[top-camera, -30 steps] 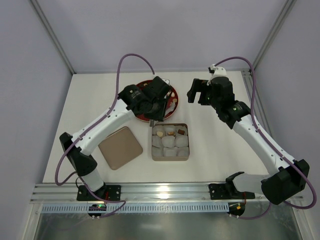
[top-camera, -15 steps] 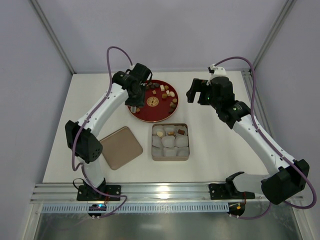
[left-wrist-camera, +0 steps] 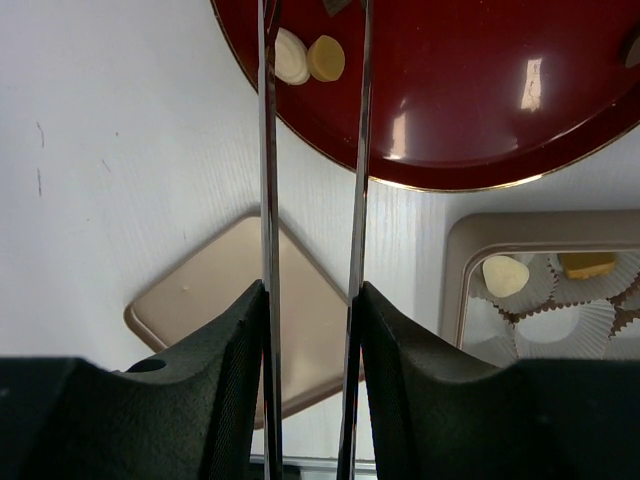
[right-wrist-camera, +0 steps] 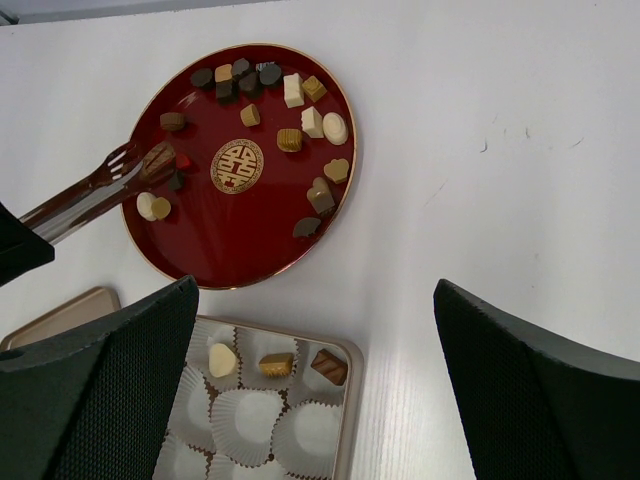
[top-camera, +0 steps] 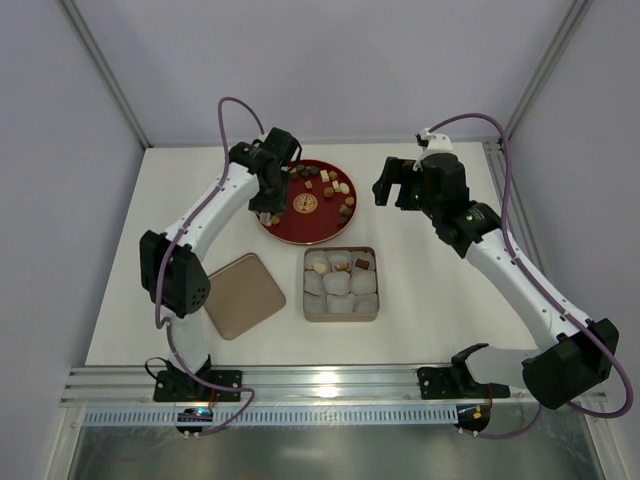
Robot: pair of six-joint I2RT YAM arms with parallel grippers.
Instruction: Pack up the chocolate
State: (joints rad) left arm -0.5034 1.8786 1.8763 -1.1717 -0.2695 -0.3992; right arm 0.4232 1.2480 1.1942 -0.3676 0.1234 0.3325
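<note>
The chocolate, several small brown, tan and cream pieces, lies on a red round plate. My left gripper is shut on metal tongs and hangs over the plate's left edge. In the right wrist view the tongs reach a brown piece on the plate. A tin box of white paper cups holds three pieces in its back row: cream, tan and brown. My right gripper is open and empty, above the table to the right of the plate.
The tin's flat tan lid lies left of the box, also in the left wrist view. A gold-patterned disc sits at the plate's middle. Metal frame posts stand at the back corners, and a rail runs along the near edge.
My left arm has swung with the tongs from above the tin box back and left to the plate's left side. The right arm has not moved.
</note>
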